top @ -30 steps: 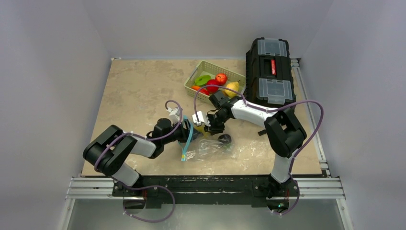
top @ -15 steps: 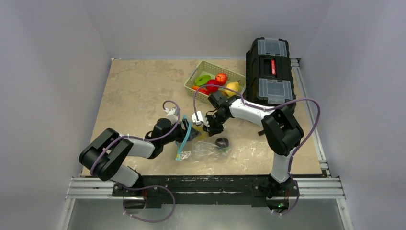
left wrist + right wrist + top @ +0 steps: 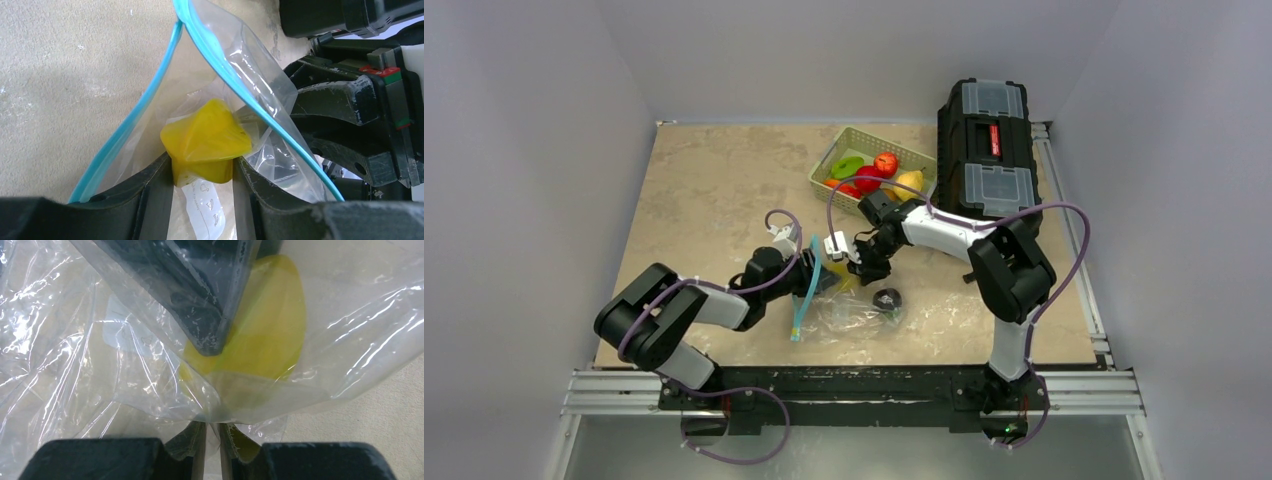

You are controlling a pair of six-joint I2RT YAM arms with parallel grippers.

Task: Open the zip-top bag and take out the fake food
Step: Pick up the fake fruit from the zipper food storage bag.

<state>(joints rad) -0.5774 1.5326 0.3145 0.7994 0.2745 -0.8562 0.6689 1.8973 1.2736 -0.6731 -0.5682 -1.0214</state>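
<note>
The zip-top bag [image 3: 856, 312] lies near the front middle of the table, its teal zip strip [image 3: 804, 293] open. In the left wrist view the bag [image 3: 250, 65] gapes wide, and my left gripper [image 3: 202, 170] reaches inside, shut on a yellow fake food piece [image 3: 206, 137]. My right gripper [image 3: 212, 432] is shut on a fold of the bag's clear plastic [image 3: 125, 370]. The yellow piece [image 3: 272, 330] and a left finger [image 3: 200, 290] show through the plastic. A dark purple piece [image 3: 887, 298] sits in the bag to their right, nearer the front. In the top view the two grippers, left [image 3: 828, 282] and right [image 3: 861, 268], meet at the bag.
A pale green basket [image 3: 861, 137] at the back holds red, green and yellow fake fruit [image 3: 885, 163]. A black toolbox [image 3: 989, 145] stands to its right. The right gripper's black body [image 3: 360, 115] fills the right of the left wrist view.
The left gripper and the bag's zip end have stayed in about the same place. The dark purple piece has slid a little nearer. The right gripper has closed.
</note>
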